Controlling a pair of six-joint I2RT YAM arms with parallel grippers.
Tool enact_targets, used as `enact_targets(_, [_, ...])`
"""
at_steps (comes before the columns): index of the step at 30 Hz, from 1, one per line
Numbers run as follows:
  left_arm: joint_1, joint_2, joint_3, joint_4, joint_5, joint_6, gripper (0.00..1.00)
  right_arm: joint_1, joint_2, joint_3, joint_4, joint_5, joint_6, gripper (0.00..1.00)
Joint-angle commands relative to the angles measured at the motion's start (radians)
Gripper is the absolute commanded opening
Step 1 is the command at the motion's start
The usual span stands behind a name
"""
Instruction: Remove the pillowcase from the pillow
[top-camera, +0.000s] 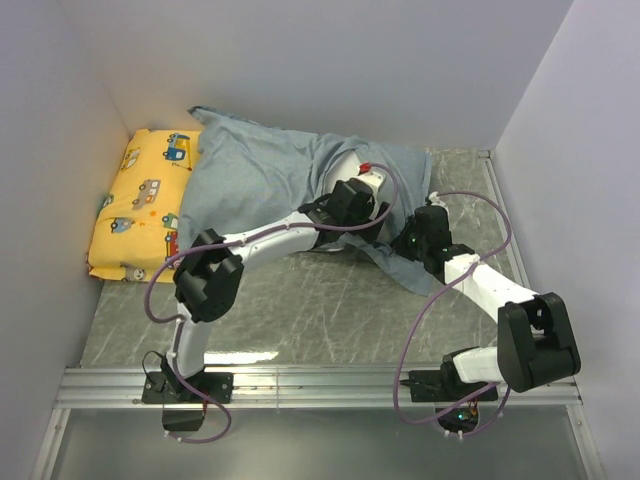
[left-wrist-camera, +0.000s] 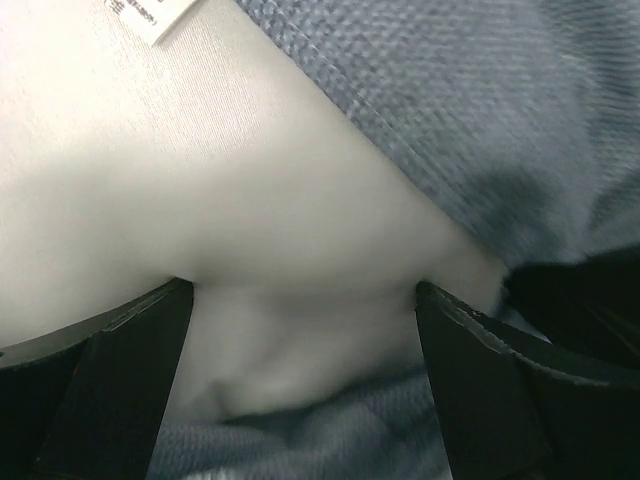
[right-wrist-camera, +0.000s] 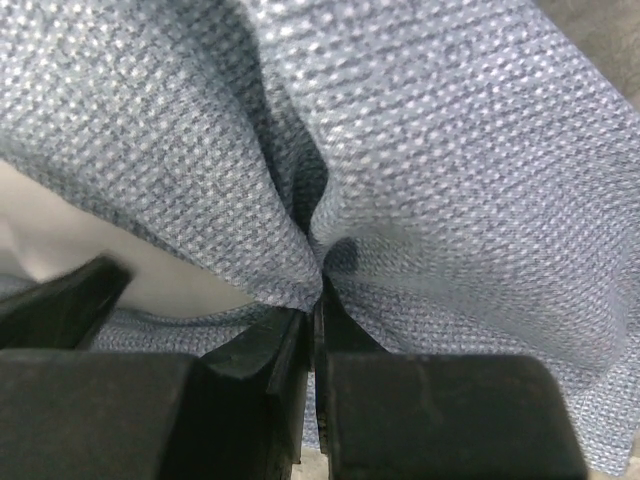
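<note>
Nearby, a yellow cushion (top-camera: 140, 205) touches the pillowcase (top-camera: 260, 175), which the right gripper (right-wrist-camera: 315, 310) pinches. The left gripper (left-wrist-camera: 305, 300) gapes around the pillow (left-wrist-camera: 250, 200); its label (left-wrist-camera: 160, 15) is unreadable.

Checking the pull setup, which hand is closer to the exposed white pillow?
Left. The left hand is open with the pillow between its fingers; the right hand pinches the pillowcase just beside it.

Grey marbled table (top-camera: 300, 310) w/ pillowcase (top-camera: 250, 180), yellow cushion (top-camera: 140, 210) on it.

Overhead camera looks down from behind the arms (top-camera: 262, 242); both wrist cameras sit tight against pillowcase (right-wrist-camera: 450, 150) and pillow (left-wrist-camera: 250, 200).
</note>
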Motion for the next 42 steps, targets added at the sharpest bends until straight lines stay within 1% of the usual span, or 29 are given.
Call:
enact_targets(1, [-0.007,0.089,0.055,0.031,-0.057,-0.012,0.99,-0.001,0.011,0.033,0.011,-0.017,-0.006,0.1])
enact_targets(4, [-0.017,0.13,0.087,0.031,-0.138,-0.023,0.99,-0.001,0.012,0.03,0.015,-0.021,-0.002,0.1])
enact_targets(5, [-0.02,0.14,0.101,0.029,-0.205,-0.029,0.99,0.0,0.009,0.028,0.015,-0.021,-0.003,0.1])
enact_targets(6, [-0.021,0.147,0.104,0.035,-0.229,-0.035,0.99,0.0,0.009,0.028,0.015,-0.023,-0.002,0.1])
enact_targets(7, [-0.021,0.163,0.106,0.038,-0.236,-0.044,0.98,-0.001,0.009,0.028,0.012,-0.021,-0.003,0.1])
enact_targets(9, [-0.021,0.179,0.124,0.032,-0.25,-0.05,0.88,0.0,0.005,0.03,0.009,-0.018,-0.008,0.1])
enact_targets(10, [-0.023,0.199,0.136,0.025,-0.252,-0.061,0.6,0.0,0.002,0.03,0.003,-0.009,-0.011,0.1])
enact_targets(11, [-0.021,0.212,0.167,0.012,-0.252,-0.063,0.39,0.0,-0.003,0.031,0.0,-0.005,-0.012,0.1])
enact_targets(12, [-0.021,0.221,0.182,0.002,-0.246,-0.066,0.23,0.0,-0.006,0.035,-0.006,0.002,-0.018,0.1])
enact_targets(13, [-0.021,0.239,0.199,-0.023,-0.244,-0.067,0.01,0.0,-0.008,0.038,-0.015,0.006,-0.024,0.1])
enact_targets(15, [-0.021,0.256,0.25,-0.047,-0.265,-0.07,0.0,-0.001,-0.012,0.044,-0.034,0.012,-0.035,0.11])
enact_targets(17, [-0.015,0.253,0.287,-0.078,-0.298,-0.077,0.0,-0.003,-0.011,0.05,-0.043,0.055,-0.04,0.11])
enact_targets(18, [-0.008,0.238,0.296,-0.092,-0.334,-0.11,0.0,-0.009,-0.008,0.051,-0.052,0.063,-0.041,0.11])
enact_targets(19, [0.003,0.224,0.305,-0.104,-0.327,-0.125,0.0,-0.017,-0.006,0.05,-0.052,0.065,-0.043,0.11])
enact_targets(21, [0.066,0.19,0.318,-0.135,-0.268,-0.164,0.0,-0.037,-0.002,0.044,-0.055,0.069,-0.046,0.11])
enact_targets(22, [0.092,0.151,0.316,-0.142,-0.176,-0.196,0.0,-0.06,-0.002,0.035,-0.052,0.072,-0.048,0.11])
enact_targets(23, [0.139,0.128,0.304,-0.146,-0.142,-0.205,0.0,-0.078,-0.008,0.032,-0.052,0.078,-0.049,0.11])
enact_targets(25, [0.175,0.062,0.276,-0.149,-0.07,-0.215,0.0,-0.131,-0.009,0.033,-0.052,0.078,-0.052,0.12])
enact_targets(28, [0.238,0.012,0.285,-0.221,0.002,-0.216,0.0,-0.199,0.004,0.054,-0.054,0.06,-0.054,0.12])
enact_targets(30, [0.252,-0.026,0.278,-0.263,0.021,-0.204,0.0,-0.227,0.014,0.065,-0.051,0.061,-0.052,0.12])
enact_targets(32, [0.264,-0.063,0.241,-0.276,0.02,-0.198,0.0,-0.259,0.034,0.084,-0.051,0.063,-0.054,0.12])
enact_targets(33, [0.272,-0.108,0.221,-0.264,0.03,-0.198,0.0,-0.259,0.043,0.087,-0.043,0.063,-0.052,0.12])
enact_targets(34, [0.29,-0.133,0.177,-0.25,0.046,-0.204,0.0,-0.285,0.05,0.091,-0.042,0.058,-0.051,0.12])
enact_targets(35, [0.299,-0.159,0.157,-0.235,0.11,-0.208,0.0,-0.288,0.067,0.09,-0.035,0.051,-0.048,0.11])
enact_targets(37, [0.305,-0.227,0.108,-0.181,0.168,-0.208,0.0,-0.285,0.092,0.076,-0.002,0.029,-0.044,0.11])
enact_targets(38, [0.305,-0.248,0.106,-0.176,0.225,-0.204,0.0,-0.279,0.103,0.073,0.015,-0.009,-0.038,0.11])
enact_targets(40, [0.307,-0.259,0.109,-0.182,0.32,-0.205,0.0,-0.268,0.138,0.082,0.018,-0.018,-0.043,0.13])
enact_targets(41, [0.305,-0.265,0.107,-0.185,0.361,-0.21,0.0,-0.249,0.149,0.09,0.017,-0.029,-0.052,0.14])
enact_targets(42, [0.304,-0.284,0.098,-0.178,0.444,-0.225,0.0,-0.218,0.156,0.094,0.026,-0.034,-0.058,0.16])
